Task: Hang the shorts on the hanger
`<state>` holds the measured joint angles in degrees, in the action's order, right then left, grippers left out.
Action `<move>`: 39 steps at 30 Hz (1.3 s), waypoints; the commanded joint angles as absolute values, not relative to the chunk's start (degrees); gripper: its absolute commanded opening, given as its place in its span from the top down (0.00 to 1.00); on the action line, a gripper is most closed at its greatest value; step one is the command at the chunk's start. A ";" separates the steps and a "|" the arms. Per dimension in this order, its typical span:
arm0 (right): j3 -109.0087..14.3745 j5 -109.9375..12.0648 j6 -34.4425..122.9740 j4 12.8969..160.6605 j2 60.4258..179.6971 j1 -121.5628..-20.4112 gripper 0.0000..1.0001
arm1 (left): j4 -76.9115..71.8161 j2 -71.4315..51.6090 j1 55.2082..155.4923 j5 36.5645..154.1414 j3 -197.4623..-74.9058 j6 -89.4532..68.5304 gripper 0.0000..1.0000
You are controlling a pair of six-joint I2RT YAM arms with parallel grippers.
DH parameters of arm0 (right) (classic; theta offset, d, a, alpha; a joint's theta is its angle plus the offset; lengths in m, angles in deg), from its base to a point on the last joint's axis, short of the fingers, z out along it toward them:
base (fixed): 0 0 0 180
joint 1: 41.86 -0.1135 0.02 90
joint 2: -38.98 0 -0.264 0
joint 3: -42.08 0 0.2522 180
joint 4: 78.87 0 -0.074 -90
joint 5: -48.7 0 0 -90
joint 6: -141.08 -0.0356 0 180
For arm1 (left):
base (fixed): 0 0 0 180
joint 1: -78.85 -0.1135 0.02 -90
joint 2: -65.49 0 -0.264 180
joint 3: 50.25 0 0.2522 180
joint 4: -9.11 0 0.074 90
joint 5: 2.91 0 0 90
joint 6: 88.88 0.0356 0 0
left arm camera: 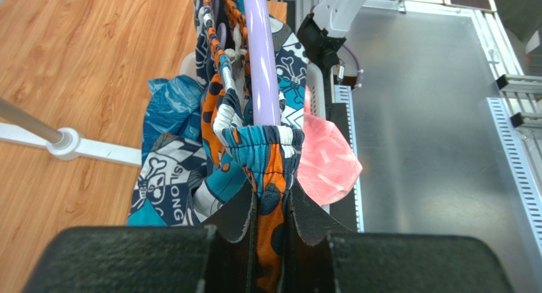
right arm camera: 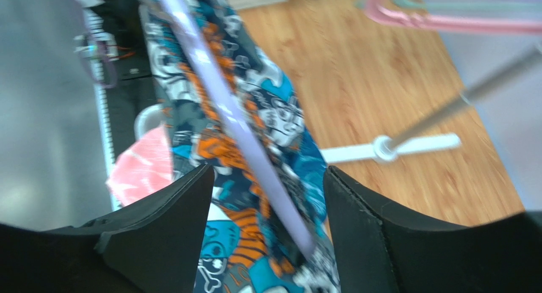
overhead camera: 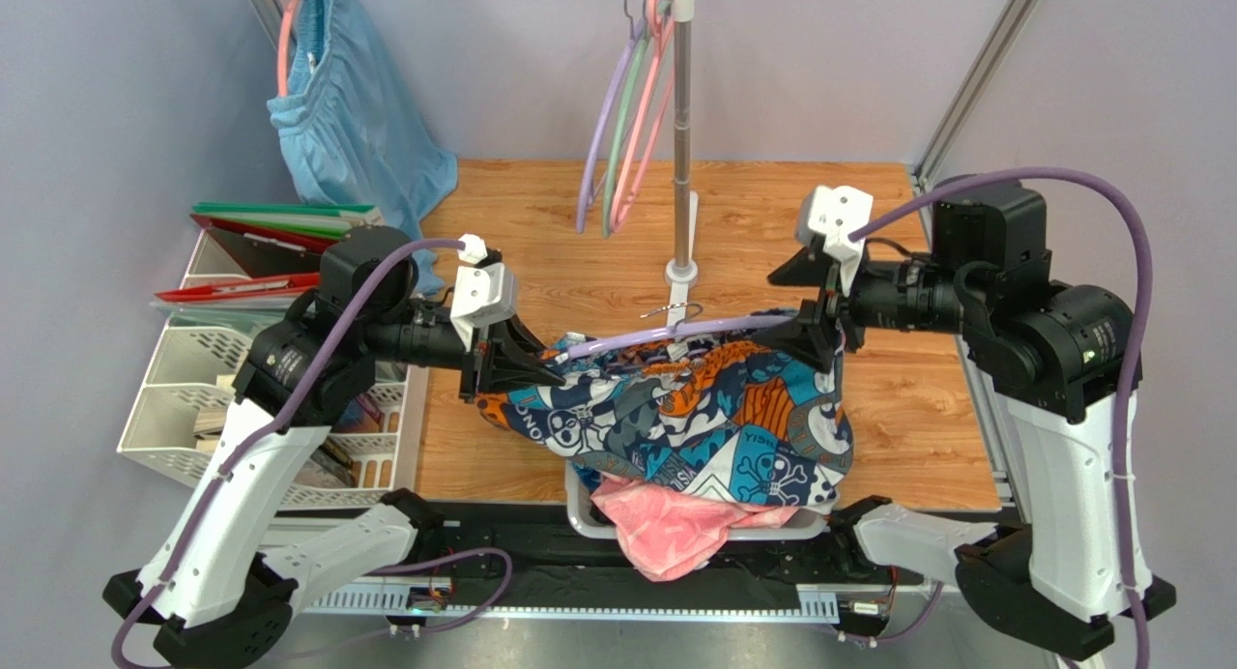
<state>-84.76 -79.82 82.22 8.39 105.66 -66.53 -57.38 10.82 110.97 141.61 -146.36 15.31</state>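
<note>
Just in front of the white rack pole, the thin lavender plastic hanger sits aloft with the floppy orange, teal and navy print shorts slung under it. The left hand pinches the waistband stretched over one hanger tip. The right hand gapes wide around the other arm, gripping nothing. Half done, I'd say: that side wants dressing.

Wood-grain table: white straight foot of the rack pole stands mid-table, a white basket sits at the near edge holding a pink garment, and the shorts droop over it, contact with the wood not discernible.
</note>
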 commanded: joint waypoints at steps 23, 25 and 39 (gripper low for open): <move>-89.19 -74.09 63.22 19.41 116.85 -96.18 1.00 | -52.87 11.87 101.12 146.69 -150.51 8.53 0.65; -91.37 -73.64 60.33 20.83 118.60 -96.18 1.00 | -48.44 14.33 97.94 143.45 -150.06 2.47 0.54; -107.81 -63.19 49.00 26.54 130.55 -95.03 1.00 | -45.35 20.84 93.88 112.32 -155.42 -2.03 0.28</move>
<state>-98.53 -68.28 56.93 15.69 127.58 -95.44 -48.53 20.02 94.18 124.24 -153.81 3.14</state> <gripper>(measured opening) 0.121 0.711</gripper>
